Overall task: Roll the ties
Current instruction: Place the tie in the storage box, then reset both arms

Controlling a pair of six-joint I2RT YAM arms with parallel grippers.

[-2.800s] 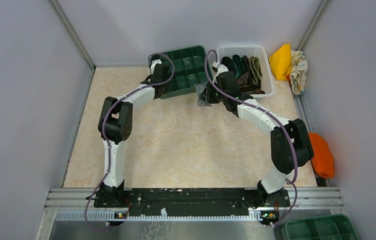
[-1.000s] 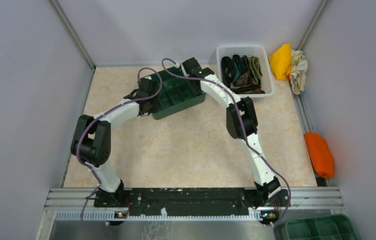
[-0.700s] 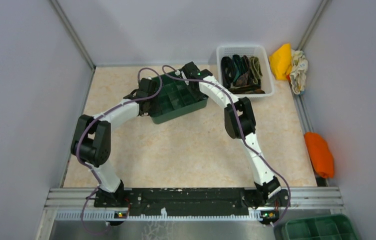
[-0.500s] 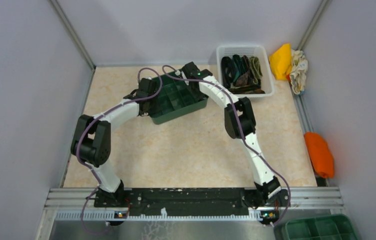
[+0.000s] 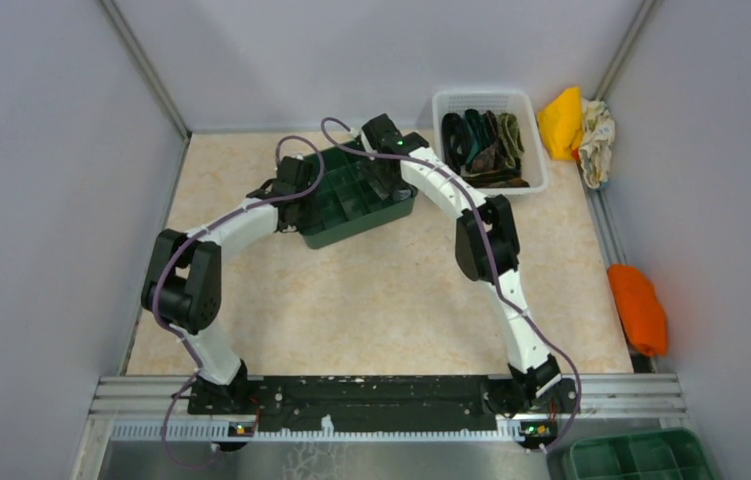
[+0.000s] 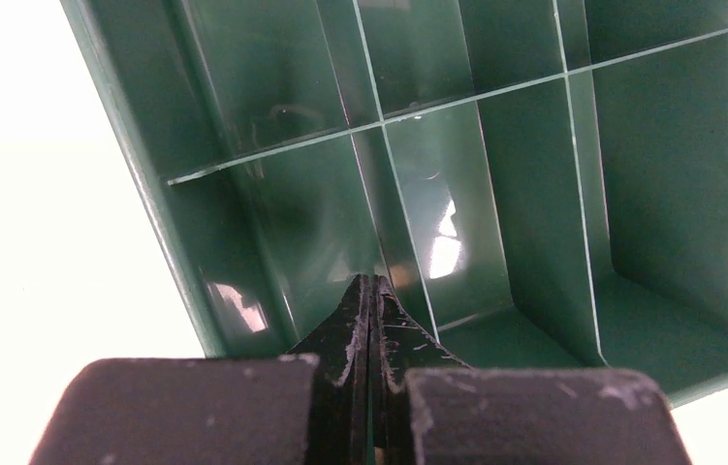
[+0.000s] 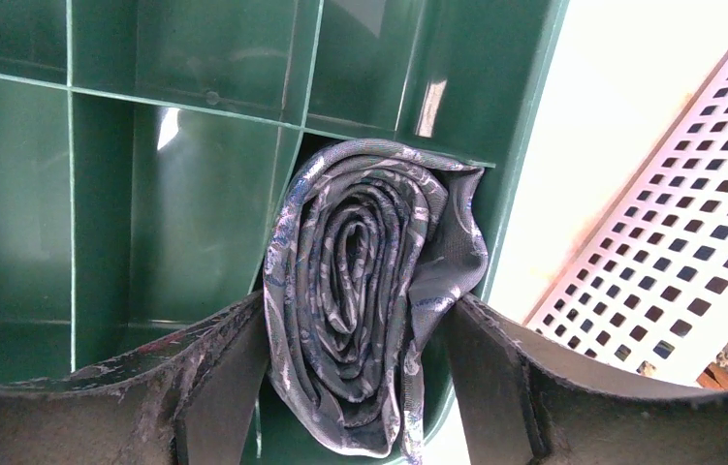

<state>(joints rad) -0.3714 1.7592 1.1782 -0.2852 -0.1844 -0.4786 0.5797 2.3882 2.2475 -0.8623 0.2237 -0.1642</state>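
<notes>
Since 2.8 s ago your right tool [image 7: 360,387] carried the rolled grey tie [image 7: 374,300] from the white basket [image 5: 536,140] into a tray [image 5: 351,195] corner cell, now releasing it, while the left tool [image 6: 371,320] pinches a divider.

You're looking into a lab test cell: plain grey partition walls [image 5: 41,200] on aluminium posts [image 5: 146,70] box in a beige marbled counter [image 5: 351,300], and both arms are bolted to a metal rail [image 5: 381,395] along its near edge.
</notes>
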